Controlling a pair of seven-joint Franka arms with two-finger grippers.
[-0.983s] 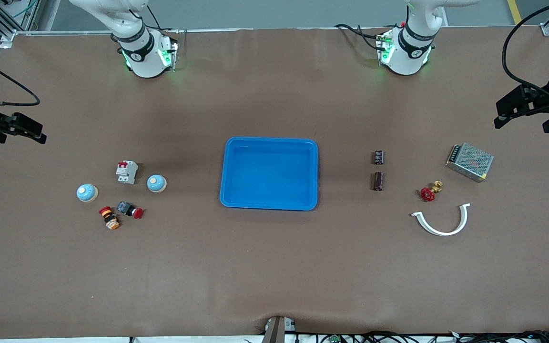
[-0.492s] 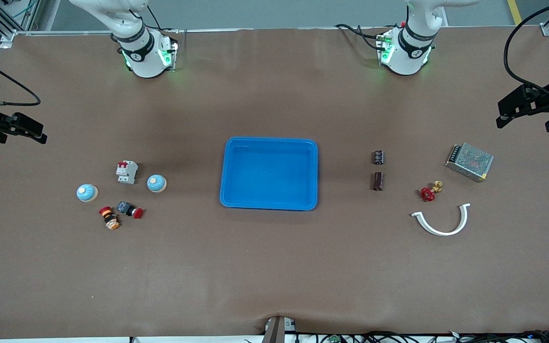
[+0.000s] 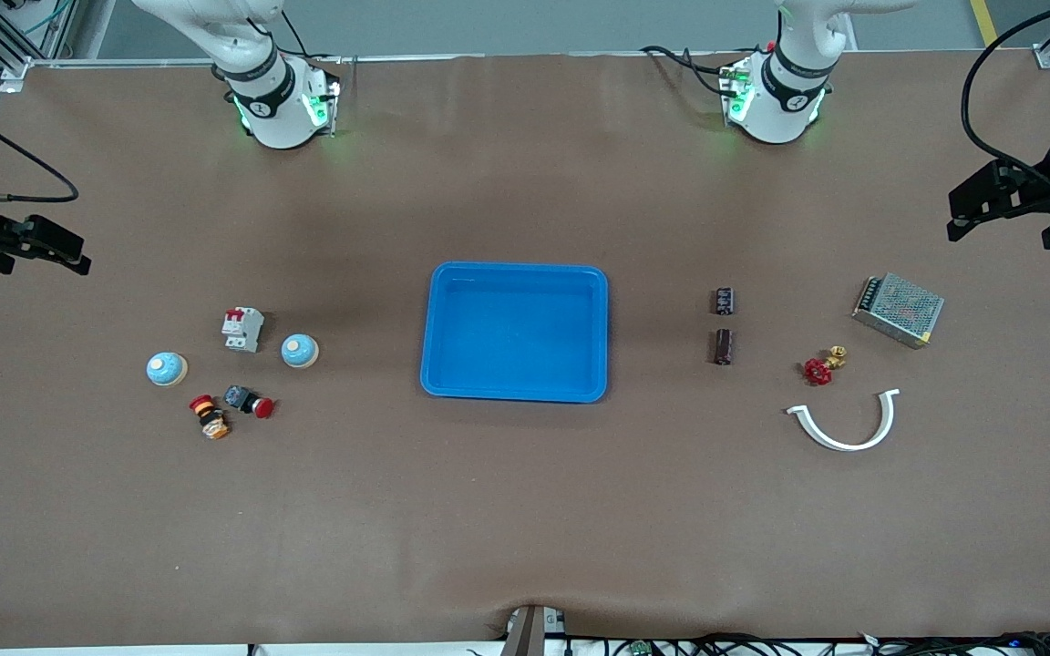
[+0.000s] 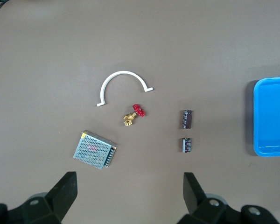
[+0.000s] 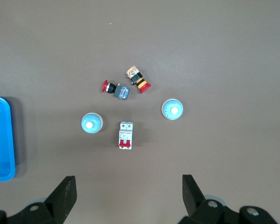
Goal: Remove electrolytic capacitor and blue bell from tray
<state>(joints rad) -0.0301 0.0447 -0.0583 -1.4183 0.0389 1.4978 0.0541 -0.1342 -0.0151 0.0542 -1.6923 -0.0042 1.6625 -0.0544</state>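
Observation:
Two dark capacitors (image 3: 724, 301) (image 3: 723, 347) lie toward the left arm's end of the table, beside the blue tray (image 3: 514, 332). They also show in the left wrist view as capacitors (image 4: 187, 118) (image 4: 186, 144). Two light-blue bells (image 3: 300, 351) (image 3: 166, 369) sit toward the right arm's end, seen from the right wrist as bells (image 5: 91, 123) (image 5: 172, 109). My left gripper (image 3: 999, 235) (image 4: 129, 191) hangs open high over the table's edge at its own end. My right gripper (image 3: 37, 264) (image 5: 129, 191) hangs open over the edge at its end. Neither holds anything.
By the bells lie a white circuit breaker (image 3: 242, 329) and two push buttons (image 3: 249, 401) (image 3: 209, 416). Near the capacitors lie a metal power supply (image 3: 898, 310), a red-handled valve (image 3: 821, 367) and a white curved clip (image 3: 844, 424). The tray is empty.
The left gripper has drifted slightly toward the robots' bases. The right gripper and everything on the table are where they were.

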